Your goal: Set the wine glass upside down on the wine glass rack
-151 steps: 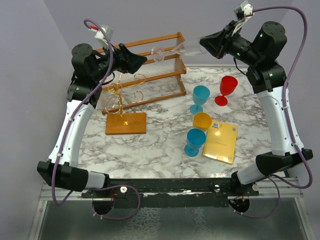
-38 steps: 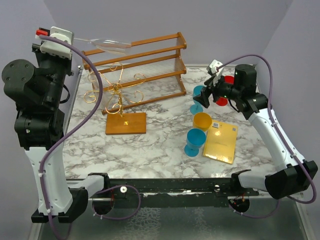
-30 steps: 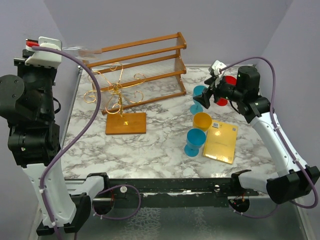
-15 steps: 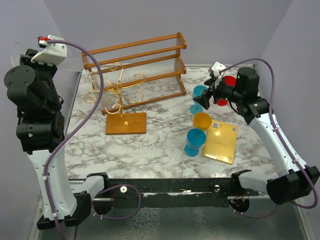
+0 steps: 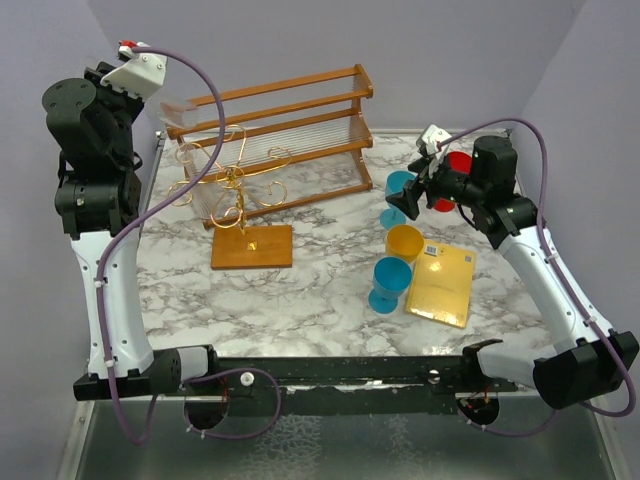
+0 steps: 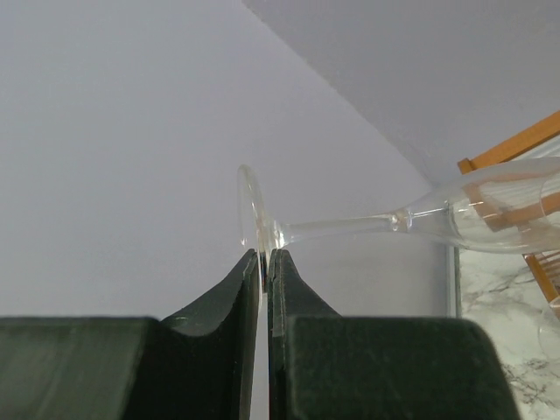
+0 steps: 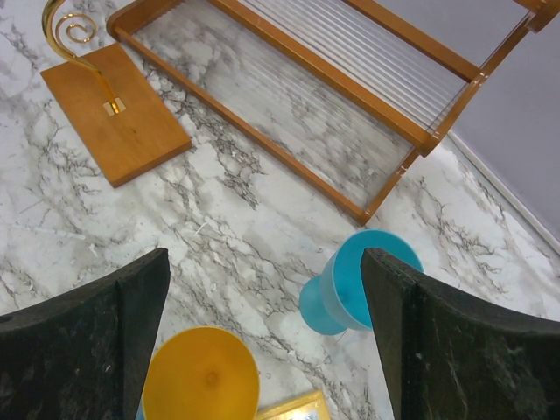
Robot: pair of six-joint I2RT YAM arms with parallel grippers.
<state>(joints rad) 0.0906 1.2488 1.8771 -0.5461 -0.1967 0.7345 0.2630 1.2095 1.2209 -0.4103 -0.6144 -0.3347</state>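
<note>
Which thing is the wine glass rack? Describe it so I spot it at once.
Find the big slatted wooden shelf at the back of the marble table. Just in front of its left end stands the rack, on a flat wooden base. It alone is gold wire with curled, looping arms.

Plain pale-lilac walls (image 5: 450, 40) close in a white, grey-veined marble surface (image 5: 310, 300), evenly lit; a grey metal ledge (image 5: 330, 440) runs along its near edge.
</note>
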